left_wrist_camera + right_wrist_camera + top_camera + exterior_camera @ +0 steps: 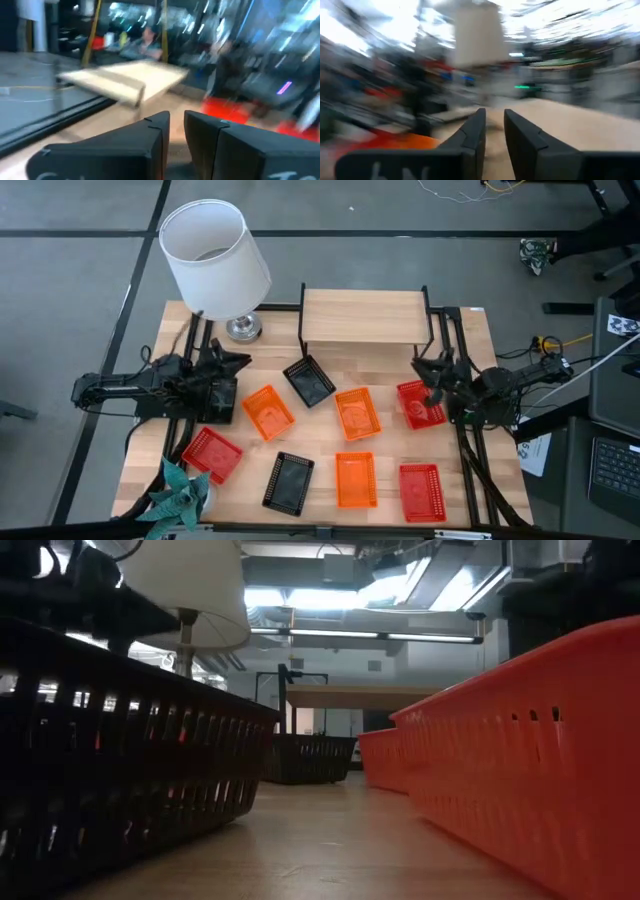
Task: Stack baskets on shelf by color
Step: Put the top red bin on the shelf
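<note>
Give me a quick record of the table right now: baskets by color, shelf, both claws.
orange baskets: three, first
red baskets: three, first
black baskets: two, first
shelf: bare, at the far edge
lamp: far left corner
left claw: near lamp, holding nothing
right claw: beside shelf, holding nothing

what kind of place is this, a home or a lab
Most likely a lab or workshop, not a home: two robot arms are mounted at a wooden table, loose cables lie on the grey floor, and bare ceiling strip lights hang overhead.
</note>
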Motion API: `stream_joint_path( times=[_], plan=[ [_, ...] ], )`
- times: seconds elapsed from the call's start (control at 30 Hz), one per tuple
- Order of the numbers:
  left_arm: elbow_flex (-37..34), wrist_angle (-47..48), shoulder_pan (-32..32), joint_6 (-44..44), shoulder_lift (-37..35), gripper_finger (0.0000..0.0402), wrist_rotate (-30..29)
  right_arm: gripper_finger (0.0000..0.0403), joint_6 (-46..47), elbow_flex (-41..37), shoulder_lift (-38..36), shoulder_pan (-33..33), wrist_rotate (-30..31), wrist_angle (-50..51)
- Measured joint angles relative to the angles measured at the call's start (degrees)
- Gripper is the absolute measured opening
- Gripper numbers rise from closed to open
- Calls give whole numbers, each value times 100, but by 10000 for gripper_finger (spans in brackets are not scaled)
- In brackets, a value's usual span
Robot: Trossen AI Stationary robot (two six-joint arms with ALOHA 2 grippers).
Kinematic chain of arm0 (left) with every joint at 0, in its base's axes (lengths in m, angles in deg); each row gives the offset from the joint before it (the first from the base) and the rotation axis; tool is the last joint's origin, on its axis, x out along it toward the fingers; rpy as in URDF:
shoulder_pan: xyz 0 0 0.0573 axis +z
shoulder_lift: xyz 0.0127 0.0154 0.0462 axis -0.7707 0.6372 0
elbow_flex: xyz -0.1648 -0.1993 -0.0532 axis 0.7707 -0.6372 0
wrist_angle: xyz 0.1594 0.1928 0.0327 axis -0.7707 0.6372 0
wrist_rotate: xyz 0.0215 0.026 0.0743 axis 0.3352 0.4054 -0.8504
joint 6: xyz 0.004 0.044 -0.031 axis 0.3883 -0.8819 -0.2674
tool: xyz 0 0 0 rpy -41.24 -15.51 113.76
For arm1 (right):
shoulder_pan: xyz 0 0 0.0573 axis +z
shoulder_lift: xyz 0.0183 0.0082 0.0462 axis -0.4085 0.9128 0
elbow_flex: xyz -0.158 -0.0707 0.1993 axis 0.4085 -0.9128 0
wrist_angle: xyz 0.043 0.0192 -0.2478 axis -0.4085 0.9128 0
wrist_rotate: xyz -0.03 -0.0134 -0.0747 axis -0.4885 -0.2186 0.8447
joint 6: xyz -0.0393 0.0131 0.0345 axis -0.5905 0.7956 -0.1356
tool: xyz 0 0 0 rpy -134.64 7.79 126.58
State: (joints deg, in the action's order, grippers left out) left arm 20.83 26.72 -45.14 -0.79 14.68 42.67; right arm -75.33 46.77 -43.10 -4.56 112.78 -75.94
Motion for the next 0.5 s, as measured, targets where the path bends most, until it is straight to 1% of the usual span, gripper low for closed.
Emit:
stream_joint_path(
  times=[0.07,0.13,0.2,0.23,0.27,0.3,0.37,0.4,0.5],
  plan=[
    [0,-353,-15,416,-2,50,430,72,609,339,-10,25,-1236,109],
    [0,-599,-52,597,0,50,786,72,1079,666,-6,56,-2740,155],
    [2,-668,-115,728,24,50,888,72,1361,1051,28,106,-4093,135],
    [2,-638,-149,804,87,50,888,72,1481,1229,58,146,-4581,112],
    [0,-593,-180,852,152,50,886,72,1521,1388,105,188,-4919,128],
    [0,-588,-220,894,221,50,887,72,1594,1561,181,235,-5122,260],
    [0,-605,-296,947,350,50,894,72,1643,1916,351,315,-5189,830],
    [0,-601,-331,953,420,50,894,72,1647,2123,463,351,-5122,1213],
    [0,-585,-413,953,639,50,896,72,1625,2753,898,479,-4649,2572]
  ],
)
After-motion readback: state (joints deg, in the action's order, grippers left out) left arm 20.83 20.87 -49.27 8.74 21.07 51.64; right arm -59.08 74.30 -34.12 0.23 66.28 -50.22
